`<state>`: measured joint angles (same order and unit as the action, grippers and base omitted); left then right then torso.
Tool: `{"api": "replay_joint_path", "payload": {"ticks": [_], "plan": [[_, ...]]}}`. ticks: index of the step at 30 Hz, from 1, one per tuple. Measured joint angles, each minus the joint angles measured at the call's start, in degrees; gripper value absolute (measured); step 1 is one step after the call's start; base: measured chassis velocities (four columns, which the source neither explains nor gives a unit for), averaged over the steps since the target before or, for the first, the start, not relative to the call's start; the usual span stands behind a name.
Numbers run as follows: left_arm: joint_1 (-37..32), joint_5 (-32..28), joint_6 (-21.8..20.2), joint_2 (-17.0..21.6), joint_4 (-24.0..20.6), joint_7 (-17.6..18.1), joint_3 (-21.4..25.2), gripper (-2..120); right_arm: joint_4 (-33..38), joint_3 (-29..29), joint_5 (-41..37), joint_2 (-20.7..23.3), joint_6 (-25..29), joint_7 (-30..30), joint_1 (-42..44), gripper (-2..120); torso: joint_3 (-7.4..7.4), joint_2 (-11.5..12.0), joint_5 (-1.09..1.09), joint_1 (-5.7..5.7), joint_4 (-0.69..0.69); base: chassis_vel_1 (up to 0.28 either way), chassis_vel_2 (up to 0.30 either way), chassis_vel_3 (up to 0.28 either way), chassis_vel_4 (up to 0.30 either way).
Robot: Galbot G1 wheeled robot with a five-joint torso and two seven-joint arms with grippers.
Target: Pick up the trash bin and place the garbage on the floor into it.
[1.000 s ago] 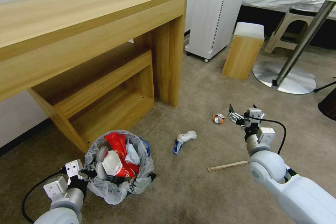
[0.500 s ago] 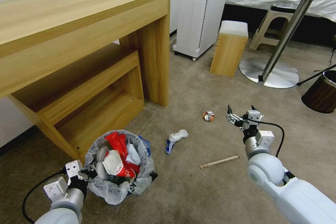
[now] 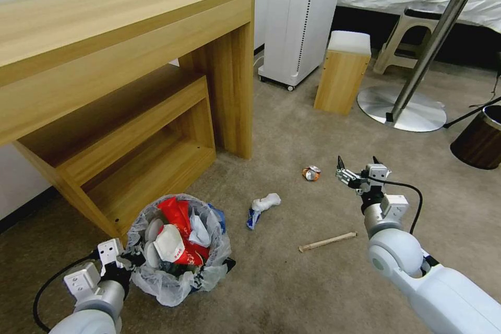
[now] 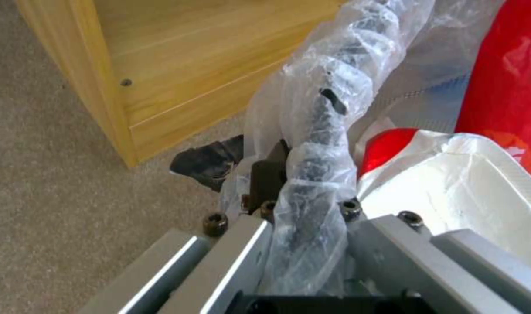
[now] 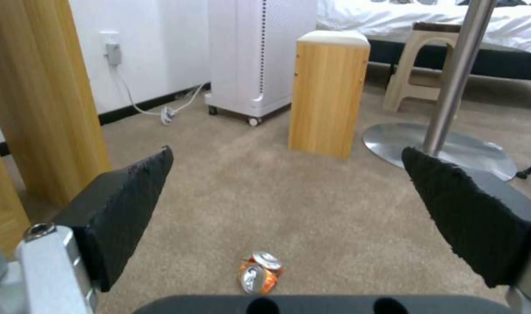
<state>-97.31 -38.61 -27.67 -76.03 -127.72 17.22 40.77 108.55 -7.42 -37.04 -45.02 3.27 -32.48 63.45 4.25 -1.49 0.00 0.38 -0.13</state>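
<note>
While my left fingers (image 4: 303, 205) pinch the trash bin (image 3: 177, 248) rim, my right fingers (image 5: 126, 209) hang wide open, empty, above bare floor (image 3: 292, 130) near the crushed can (image 5: 258, 272).

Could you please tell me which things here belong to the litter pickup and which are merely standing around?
Part of the job:
trash bin, clamped at the rim by the left gripper
crushed can, before the open right gripper
crumpled tissue
wooden stick

Standing around:
wooden desk
wooden stool
dark brown bin
</note>
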Motion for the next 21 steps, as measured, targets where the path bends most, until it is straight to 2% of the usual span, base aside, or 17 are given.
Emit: {"api": "replay_joint_path", "payload": {"ticks": [11, 21], "plan": [[-0.39, -0.09, 0.1, 0.14, 0.0, 0.03, 0.21, 0, 0.41, -0.39, 0.12, -0.23, -0.39, 0.04, 0.93, 100, 0.0, 0.0, 0.0, 0.0, 0.0, -0.008, 0.008, 0.004, -0.011], [-0.51, -0.09, 0.58, 0.29, 0.15, -0.15, 0.31, 0, 0.47, -0.38, 0.75, -0.41, -0.41, 0.11, 1.23, 100, 0.0, 0.0, 0.0, 0.0, 0.0, -0.099, 0.104, 0.094, -0.098]]}}
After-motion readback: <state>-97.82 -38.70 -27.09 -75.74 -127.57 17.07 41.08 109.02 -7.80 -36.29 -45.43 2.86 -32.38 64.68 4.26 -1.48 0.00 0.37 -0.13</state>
